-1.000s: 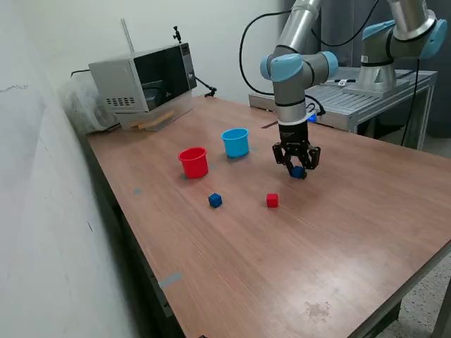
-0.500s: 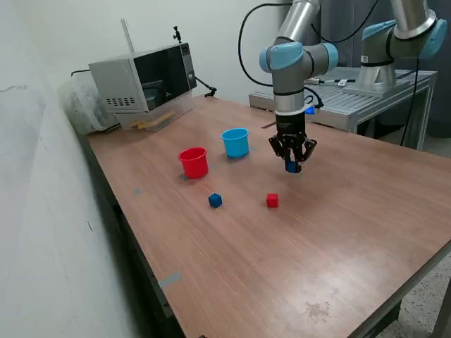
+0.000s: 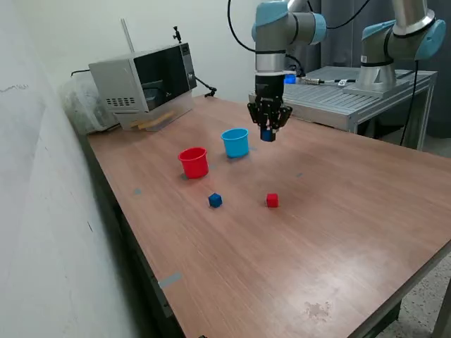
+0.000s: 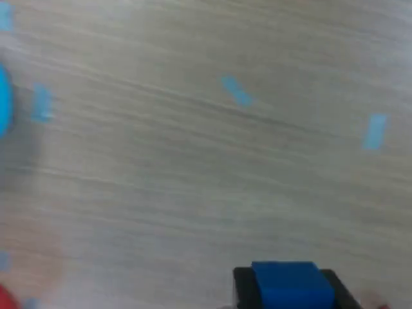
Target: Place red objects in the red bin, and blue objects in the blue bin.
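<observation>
My gripper [image 3: 268, 132] is shut on a dark blue cube [image 3: 268, 134] and holds it in the air, just to the exterior view's right of the light blue cup [image 3: 235, 142]. The wrist view shows the same cube [image 4: 291, 283] between the black fingers [image 4: 243, 287], with the light blue cup's rim [image 4: 3, 103] at the picture's edge. The red cup [image 3: 193, 162] stands beside the blue cup on the table. A second dark blue cube [image 3: 215, 201] and one red cube [image 3: 272, 201] lie on the table nearer the camera. Only one red cube shows.
A grey microwave [image 3: 144, 81] stands at the table's far corner, on the exterior view's left. A second arm [image 3: 394, 42] stands on a metal bench behind the table. Small blue tape marks [image 4: 237, 90] dot the wooden table top [image 3: 338, 232].
My gripper has risen from the table with the dark blue cube and moved toward the exterior view's left and farther back, up to the light blue cup.
</observation>
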